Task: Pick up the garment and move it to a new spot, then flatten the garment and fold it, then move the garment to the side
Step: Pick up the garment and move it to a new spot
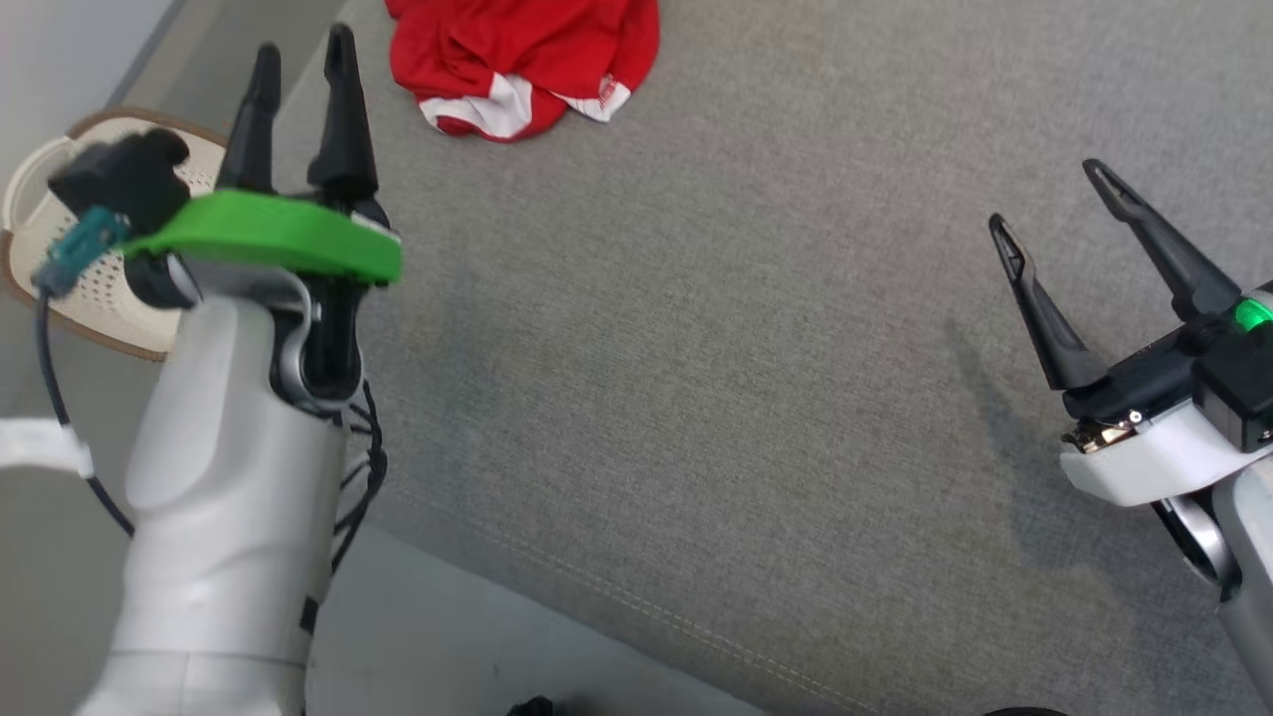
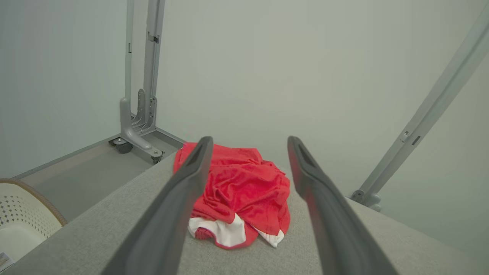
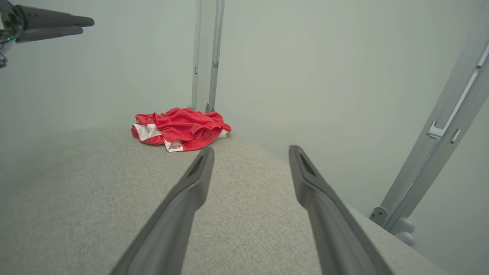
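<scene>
The red garment (image 1: 517, 60) with white trim lies crumpled in a heap at 12 o'clock on the grey worktop (image 1: 696, 398), close to its far edge. It touches nothing but the cloth surface under it. By my reading none of the task is done yet: the garment is bunched and not yet lifted.

My left hand (image 1: 303, 45) hangs at about 10 o'clock in the head view, over the worktop's left edge. Its fingers are spread and empty and point toward the heap, so I judge it is lined up to make the pick. My right hand (image 1: 1044, 194) sits at 3 o'clock, well apart from the garment, also spread wide with nothing between the fingers. It is probably waiting until the flattening needs two hands. A white perforated basket (image 1: 85, 288) stands on the floor at 9 o'clock, off the worktop.

The head view cuts the garment off at the top, so I cannot judge its full extent there. The left wrist view gives me the whole heap between that hand's fingers. The white hem is on the near side, at the heap's 6 o'clock, and looks like a fair place to grip. Beyond the heap it shows a grey wheeled post (image 2: 147, 76) at 11 o'clock and a slanted strut (image 2: 431, 110) at 2 o'clock. The right wrist view shows how low the pile sits. It also catches the left hand's fingers at 10 o'clock, high above the surface.
</scene>
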Tool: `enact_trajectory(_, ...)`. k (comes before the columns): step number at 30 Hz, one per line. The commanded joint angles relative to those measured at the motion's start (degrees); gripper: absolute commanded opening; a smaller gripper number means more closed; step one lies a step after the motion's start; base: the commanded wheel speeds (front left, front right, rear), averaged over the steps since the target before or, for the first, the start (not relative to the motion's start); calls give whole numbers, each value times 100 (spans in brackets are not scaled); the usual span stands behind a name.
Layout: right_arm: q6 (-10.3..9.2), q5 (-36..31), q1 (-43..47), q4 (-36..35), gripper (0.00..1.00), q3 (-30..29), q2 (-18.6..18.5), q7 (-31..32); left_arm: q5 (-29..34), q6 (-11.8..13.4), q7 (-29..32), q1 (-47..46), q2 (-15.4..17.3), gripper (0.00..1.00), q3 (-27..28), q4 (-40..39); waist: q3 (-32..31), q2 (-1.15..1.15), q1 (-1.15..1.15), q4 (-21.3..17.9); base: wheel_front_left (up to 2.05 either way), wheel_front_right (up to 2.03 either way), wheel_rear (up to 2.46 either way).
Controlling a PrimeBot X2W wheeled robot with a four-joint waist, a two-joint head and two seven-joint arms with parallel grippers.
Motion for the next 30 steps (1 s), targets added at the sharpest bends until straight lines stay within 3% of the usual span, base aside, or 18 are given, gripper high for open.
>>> enact_trajectory(1,-8,42,-157,-65,100,-42,-70,-14,-146,-22,59,-375,58,100,-34,216,2097,0,0,-1169,0,0,0)
enact_trajectory(10,-8,-18,-127,-499,100,40,113,-14,-1070,-29,624,-1591,639,100,-221,2051,2295,0,0,-1782,0,0,0)
enact_trajectory(13,-8,-8,-26,-665,100,44,168,-14,-1162,-28,579,-1777,840,100,-128,2657,2288,0,0,-1970,0,0,0)
enact_trajectory(18,-8,37,203,-870,100,-49,245,-13,-1120,-14,560,-1889,897,100,-147,3471,2198,0,0,-2165,0,0,0)
enact_trajectory(19,-8,50,245,-881,100,-88,263,-13,-1141,6,539,-1861,847,62,-157,3602,2169,0,0,-2175,0,0,0)
enact_trajectory(20,-8,60,287,-884,100,-117,287,-13,-1177,5,509,-1848,825,0,-144,3712,2126,0,0,-2184,0,0,0)
enact_trajectory(24,-8,64,454,-756,100,-168,439,-12,-943,-39,253,-1778,688,0,-464,3622,1825,0,0,-2195,0,0,0)
enact_trajectory(30,-8,119,642,-499,100,-94,974,-13,-670,-42,4,-1290,677,0,-1315,2489,989,0,0,-2221,0,0,0)
